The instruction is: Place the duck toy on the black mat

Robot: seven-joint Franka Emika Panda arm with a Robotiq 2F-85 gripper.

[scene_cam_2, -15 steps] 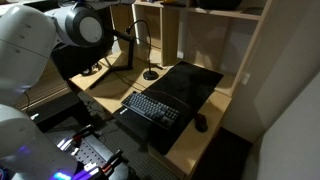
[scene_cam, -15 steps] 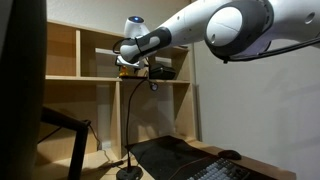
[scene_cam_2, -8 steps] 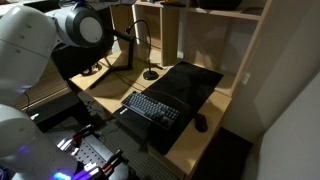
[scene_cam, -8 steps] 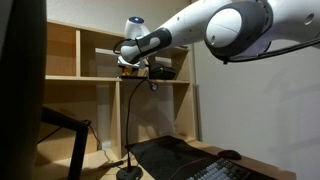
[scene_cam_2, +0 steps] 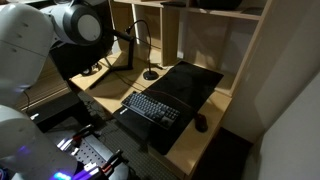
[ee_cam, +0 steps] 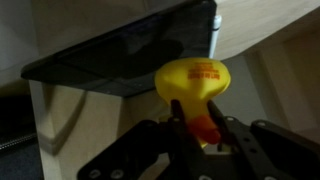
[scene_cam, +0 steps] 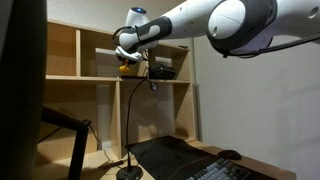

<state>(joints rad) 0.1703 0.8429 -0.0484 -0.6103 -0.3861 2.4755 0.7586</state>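
1. Grip check: the gripper [ee_cam: 200, 122] is clamping the duck toy [ee_cam: 192, 82]. The jaws are pinching its head end while the yellow body is bulging out beyond the fingertips in the wrist view.
2. In an exterior view the gripper [scene_cam: 127, 65] is hanging up at shelf height, and the duck toy [scene_cam: 127, 70] is showing as a yellow speck right under the fingers, just off the shelf [scene_cam: 95, 77] edge.
3. Here is the relation that matters: the black mat [scene_cam: 165, 155] is lying well below the hand, down on the desk, so I am reading the coming move as mostly a long descent with only a small sideways shift.
4. From above, the black mat [scene_cam_2: 195, 80] is running lengthwise from the foot of the shelving out toward the desk front.
5. The keyboard [scene_cam_2: 152, 108] is sitting on the end farther from the hand, with the mouse [scene_cam_2: 200, 124] beside it. The bare stretch closer beneath the hand is looking like the safer landing spot.
6. The risk I am watching is letting go too high, since a toy this small would likely bounce or roll off the mat.
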